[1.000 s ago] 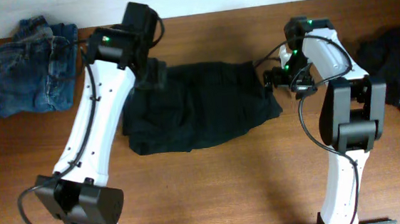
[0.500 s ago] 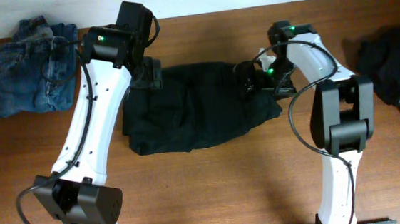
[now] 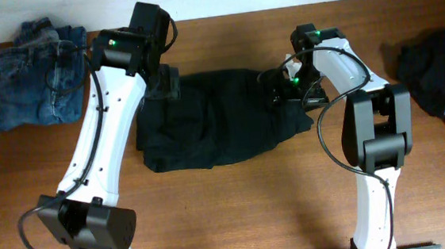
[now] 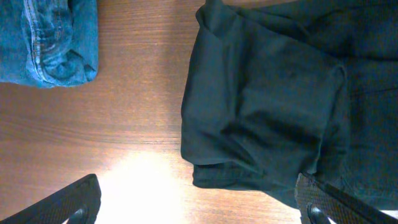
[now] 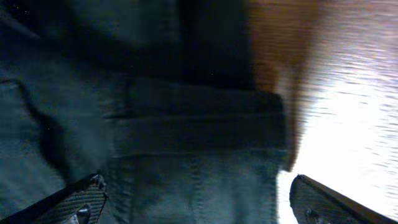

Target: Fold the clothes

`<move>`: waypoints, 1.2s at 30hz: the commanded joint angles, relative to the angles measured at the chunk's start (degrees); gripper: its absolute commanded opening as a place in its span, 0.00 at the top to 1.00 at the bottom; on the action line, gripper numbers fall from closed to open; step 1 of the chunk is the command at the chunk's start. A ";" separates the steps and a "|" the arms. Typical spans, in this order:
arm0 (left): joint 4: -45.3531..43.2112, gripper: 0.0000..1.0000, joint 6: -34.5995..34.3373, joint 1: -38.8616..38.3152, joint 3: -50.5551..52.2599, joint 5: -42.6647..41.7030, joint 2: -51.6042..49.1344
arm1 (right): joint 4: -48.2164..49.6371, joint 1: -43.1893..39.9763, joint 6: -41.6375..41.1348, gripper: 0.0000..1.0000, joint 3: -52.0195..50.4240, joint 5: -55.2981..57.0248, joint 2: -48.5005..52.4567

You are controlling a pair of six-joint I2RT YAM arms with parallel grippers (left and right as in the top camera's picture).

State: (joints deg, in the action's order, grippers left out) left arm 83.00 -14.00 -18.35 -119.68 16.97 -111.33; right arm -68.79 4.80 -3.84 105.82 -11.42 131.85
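Observation:
A black garment [image 3: 215,129] lies crumpled in the middle of the table; it shows in the left wrist view as folded dark cloth [image 4: 267,99] and in the right wrist view as a seamed band [image 5: 199,124]. A second black garment [image 3: 441,75] is heaped at the far right. My left gripper [image 3: 165,85] hovers open over the first garment's upper left corner, its fingers [image 4: 68,202] spanning bare wood and the cloth's edge. My right gripper [image 3: 274,89] hangs open above the garment's right end, with cloth under the gap between its fingers [image 5: 74,202]. Nothing is held.
Folded blue jeans [image 3: 39,71] lie at the back left corner, also seen in the left wrist view as blue jeans [image 4: 50,37]. The wooden table [image 3: 237,211] runs to a white wall at the back.
My right gripper has swung left from beside the garment's right edge to above the cloth. The left arm has barely shifted. Both grippers stayed open.

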 commanded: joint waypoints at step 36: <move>-0.22 0.01 -0.76 0.04 0.61 0.81 -0.42 | 4.66 -3.41 -2.93 0.73 -8.11 -0.11 -0.24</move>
State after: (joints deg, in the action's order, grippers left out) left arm 82.94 -14.00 -18.35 -119.68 16.97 -111.33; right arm -63.40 3.07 -4.14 98.76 -18.06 129.60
